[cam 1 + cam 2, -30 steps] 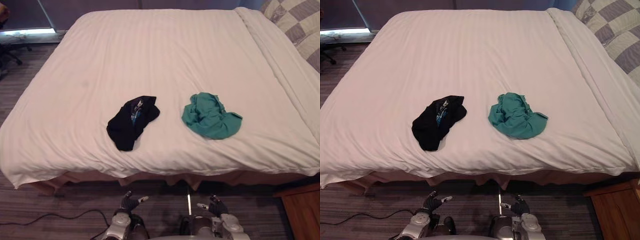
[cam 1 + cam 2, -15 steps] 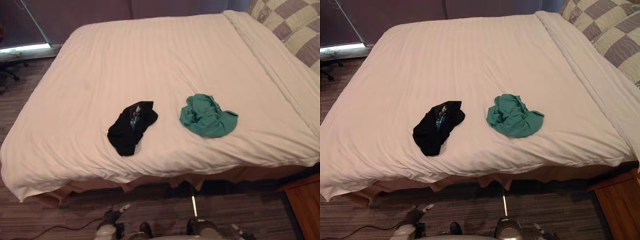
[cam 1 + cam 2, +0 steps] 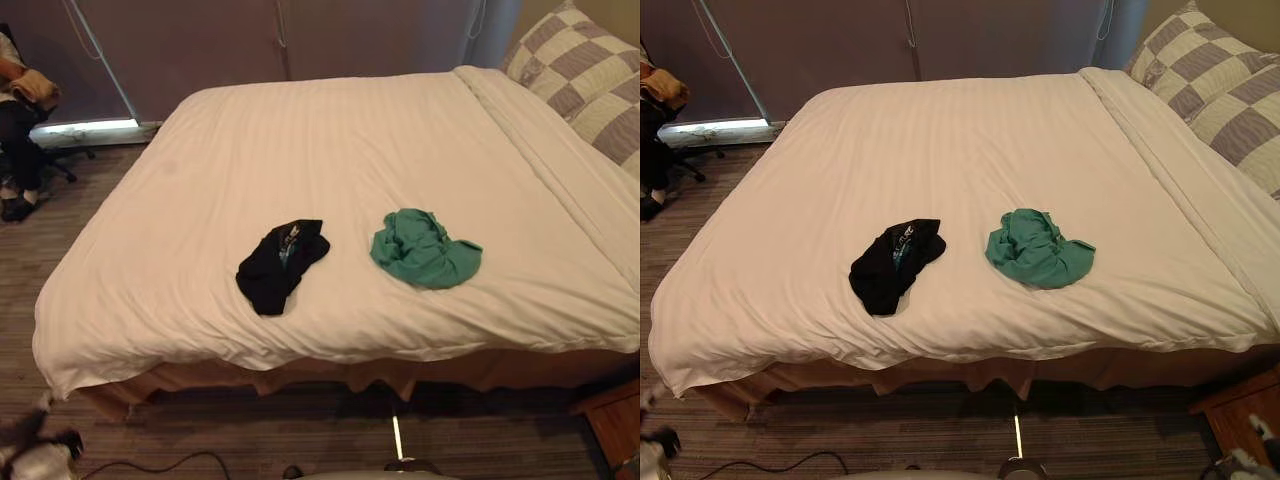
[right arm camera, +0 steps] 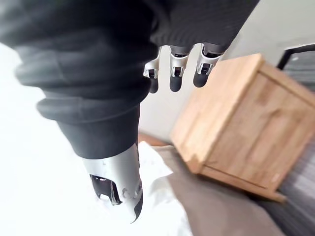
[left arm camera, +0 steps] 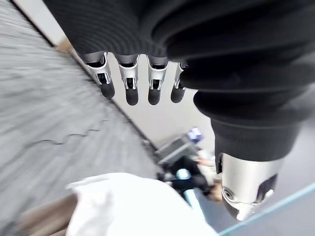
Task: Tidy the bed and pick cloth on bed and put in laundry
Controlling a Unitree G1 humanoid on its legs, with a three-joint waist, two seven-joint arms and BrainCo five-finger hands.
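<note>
Facing bed [image 3: 330, 130], pickup not begun; left hand [image 5: 129, 81], right hand [image 4: 176, 73] rising, holding nothing. Next: reaching near-edge black garment [image 3: 283, 265].

Bed [image 3: 300, 140]: white striped cover [image 3: 940, 130] spread flat, minor creasing at the near edge. Black cloth [image 3: 281, 264] crumpled near the front, centre-left. Green cloth [image 3: 424, 250] bunched beside it, apart. Checked pillows [image 3: 580, 70] at the right end.
</note>
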